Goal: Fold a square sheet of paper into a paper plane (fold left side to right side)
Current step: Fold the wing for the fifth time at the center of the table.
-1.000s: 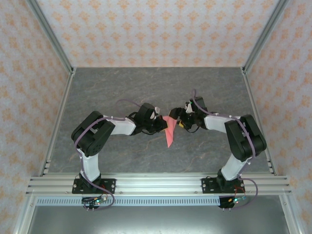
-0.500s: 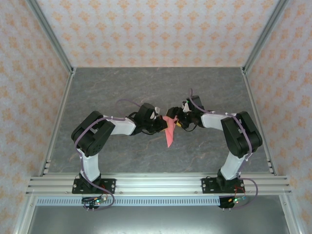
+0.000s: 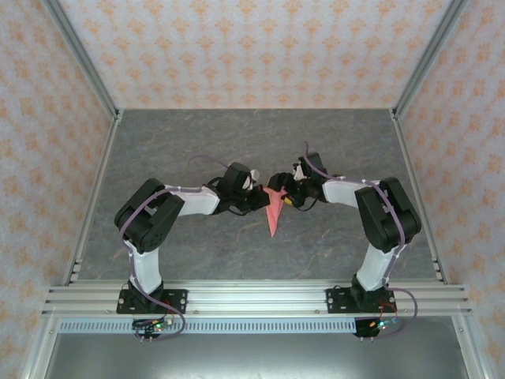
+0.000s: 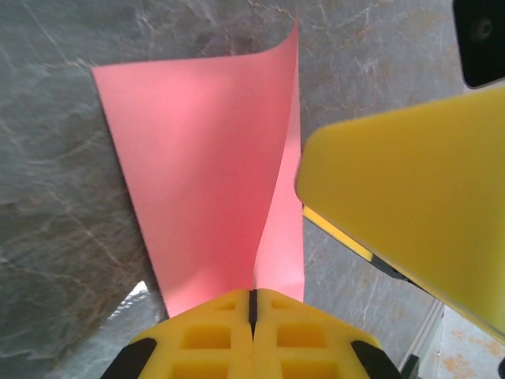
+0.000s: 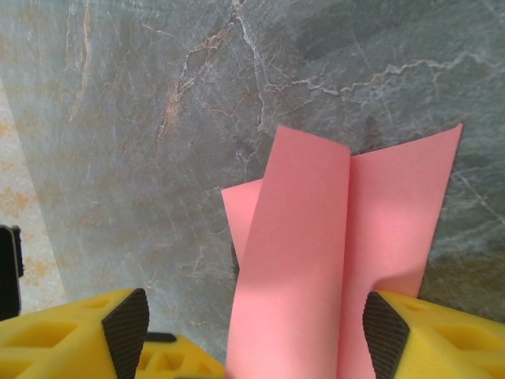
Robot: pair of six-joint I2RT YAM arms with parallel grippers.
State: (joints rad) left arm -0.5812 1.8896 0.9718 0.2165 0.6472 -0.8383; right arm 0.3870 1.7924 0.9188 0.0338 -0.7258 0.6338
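The pink-red sheet of paper (image 3: 273, 215) is folded into a narrow pointed shape and held up off the table between the two arms, its tip pointing toward the near edge. My left gripper (image 4: 252, 304) is shut on the paper's edge at the crease, and two flaps (image 4: 205, 158) spread away from its jaws. In the top view the left gripper (image 3: 261, 198) meets the paper from the left. My right gripper (image 5: 256, 347) is open, its black pads (image 5: 126, 328) wide apart, with the folded paper (image 5: 316, 253) standing between them. The right gripper (image 3: 285, 194) sits just right of the paper.
The grey marbled table (image 3: 197, 142) lies under both arms, walled by patterned panels. An aluminium rail (image 3: 252, 298) runs along the near edge. The right gripper's yellow finger (image 4: 410, 205) is close beside the paper in the left wrist view.
The right arm has drawn in toward the paper, its gripper shifting slightly left. The left gripper and the paper have barely moved.
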